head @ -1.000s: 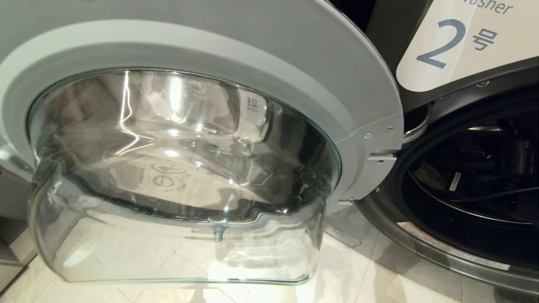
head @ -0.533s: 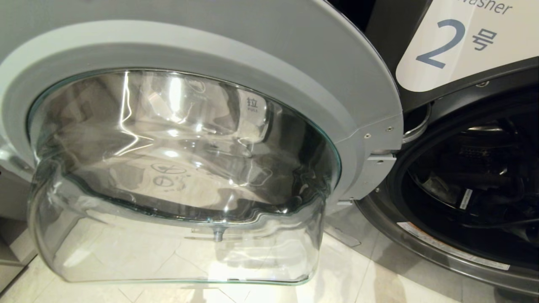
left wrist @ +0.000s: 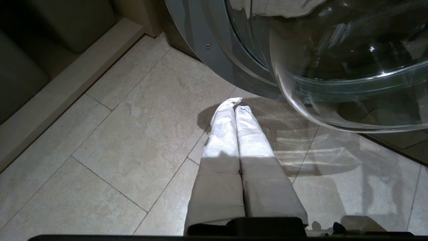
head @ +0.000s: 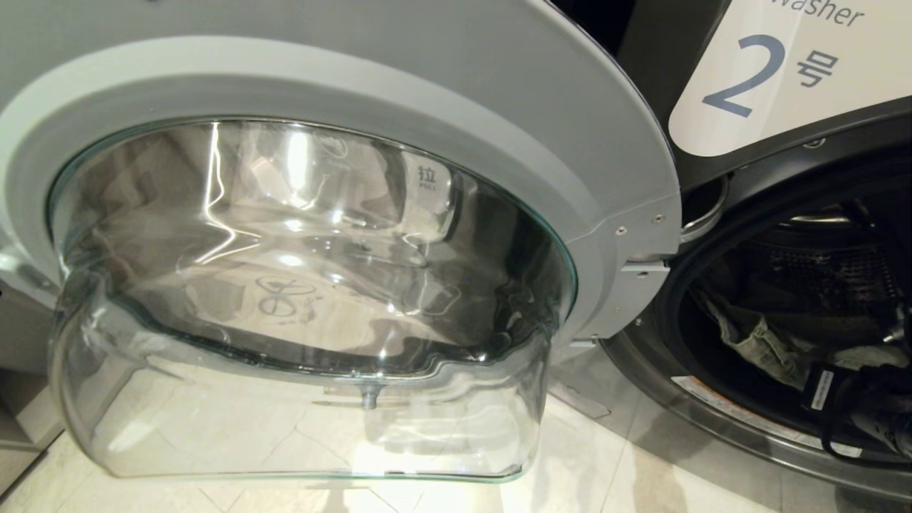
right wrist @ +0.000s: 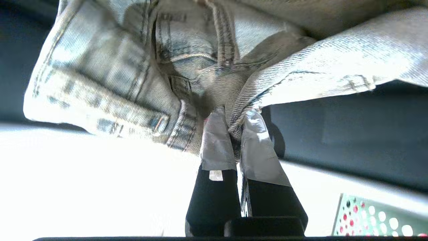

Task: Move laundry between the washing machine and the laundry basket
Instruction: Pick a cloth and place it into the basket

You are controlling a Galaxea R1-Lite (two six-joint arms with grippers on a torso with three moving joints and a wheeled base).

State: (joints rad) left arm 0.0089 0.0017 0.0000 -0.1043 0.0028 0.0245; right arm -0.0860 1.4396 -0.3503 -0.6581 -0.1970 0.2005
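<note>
A: What moved? Head view: the right arm has pulled back toward the drum mouth, and pale cloth now shows low in the opening where it was only dark a second ago. Door, label, floor unchanged.

B: Right end effector (right wrist: 234,129)?

A: Clamped shut on the jeans (right wrist: 140,67), pinching a folded edge near the waistband. Faded light-blue denim, seams and belt loops visible, bunched and hanging from the grip.

B: Left end effector (left wrist: 234,103)?

A: Closed, empty, parked over the floor tiles (left wrist: 127,110) beside the open glass door (head: 306,285).

B: Where's the washing machine (head: 784,442)?

A: Number 2, door swung fully open, drum at the right edge of the head view. Jeans sit at its lower lip.

B: Key relation for the next move?

A: A corner of the green basket (right wrist: 374,217) peeks in the right wrist view, on the wrist side of the fingers, away from the drum. Right arm is nearer, and probably lifts the jeans clear of the lip and carries them back to it. Trailing denim could snag on the rim.
</note>
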